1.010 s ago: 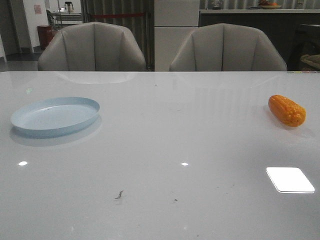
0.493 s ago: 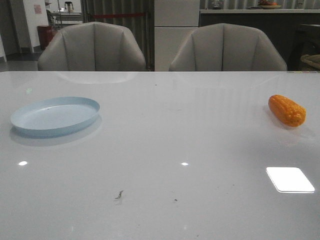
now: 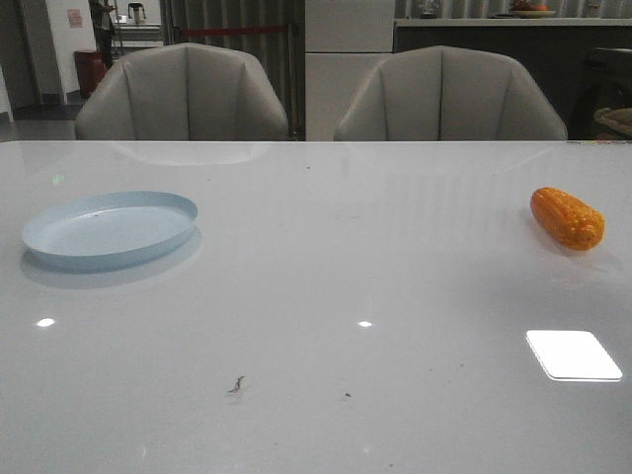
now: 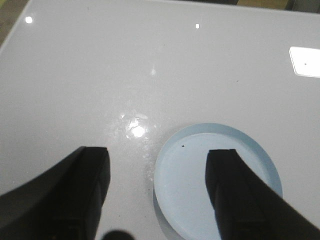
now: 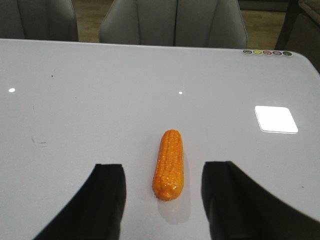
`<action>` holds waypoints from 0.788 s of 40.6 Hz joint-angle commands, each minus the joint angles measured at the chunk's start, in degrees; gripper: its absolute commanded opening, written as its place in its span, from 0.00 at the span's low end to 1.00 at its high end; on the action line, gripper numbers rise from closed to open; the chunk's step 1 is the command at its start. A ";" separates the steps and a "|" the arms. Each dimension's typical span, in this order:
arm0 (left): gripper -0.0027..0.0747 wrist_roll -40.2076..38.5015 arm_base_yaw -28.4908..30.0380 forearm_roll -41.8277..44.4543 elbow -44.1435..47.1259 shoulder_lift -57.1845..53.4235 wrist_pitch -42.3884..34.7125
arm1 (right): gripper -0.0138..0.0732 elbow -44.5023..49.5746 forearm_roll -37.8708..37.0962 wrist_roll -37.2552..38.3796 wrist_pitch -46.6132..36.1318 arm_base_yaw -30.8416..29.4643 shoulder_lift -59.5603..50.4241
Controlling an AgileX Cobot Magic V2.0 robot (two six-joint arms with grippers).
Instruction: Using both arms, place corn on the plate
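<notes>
Right, the corn (image 3: 567,218) lies far out on the right side of the table (image 3: 326,296), and the plate (image 3: 109,230) sits well apart from it on the far left, so this one clearly belongs to the right arm first. From the right wrist camera the right hand (image 5: 162,200) hangs above the table with its fingers spread wide and holding nothing, and the corn (image 5: 169,164) sits dead centre in the gap between them, lower than the fingers and not touched. The cob's long axis runs straight away from the hand, along the line of the fingers and not across it, so I judge a plain descent would let the fingers close across its narrow width with no wrist turn. Over on the other side, the left hand (image 4: 157,192) is spread open and empty too, hovering over the near edge of the plate (image 4: 190,165), well placed to receive but nowhere near the cob.
</notes>
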 commanded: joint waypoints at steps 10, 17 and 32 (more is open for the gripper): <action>0.66 -0.52 -0.68 -1.39 -23.20 18.89 15.28 | 0.68 -2.22 -0.50 -0.27 -5.01 0.06 -0.46; 0.66 -0.52 -0.68 -1.39 -24.63 24.96 16.07 | 0.68 -2.22 -0.50 -0.27 -4.96 0.06 -0.46; 0.66 -0.52 -0.68 -2.67 -24.63 33.07 16.07 | 0.68 -2.22 -0.50 -0.27 -4.90 0.06 -0.46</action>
